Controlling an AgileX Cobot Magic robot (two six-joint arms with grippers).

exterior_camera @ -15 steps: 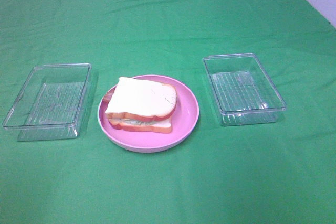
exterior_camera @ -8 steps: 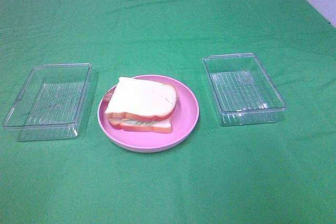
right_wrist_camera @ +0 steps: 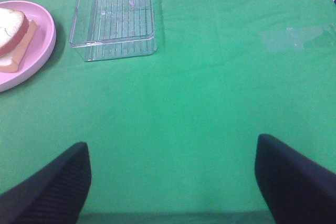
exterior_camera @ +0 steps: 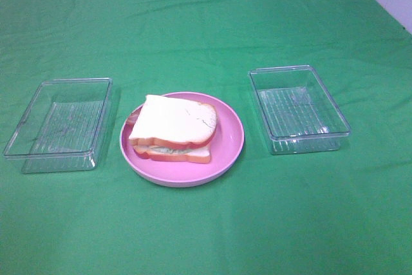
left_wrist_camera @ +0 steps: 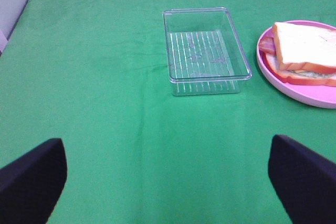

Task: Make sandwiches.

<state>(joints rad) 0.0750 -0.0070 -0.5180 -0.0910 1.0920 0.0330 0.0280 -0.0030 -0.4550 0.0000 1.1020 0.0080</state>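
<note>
Green cloth (exterior_camera: 212, 24) lies bare around sandwich (exterior_camera: 172, 128) and trays — both claws gape wide, holding nothing.

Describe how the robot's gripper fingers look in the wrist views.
Only the fingertips show. The left gripper and right gripper each have two broad, rounded, matte black fingers with a fine dotted texture. No cables, markings or arm links are visible.

White bread (exterior_camera: 172, 119) with orange-brown crust, pink plate (exterior_camera: 228, 146), clear ribbed trays (exterior_camera: 58, 123), green cloth (exterior_camera: 206, 24)
</note>
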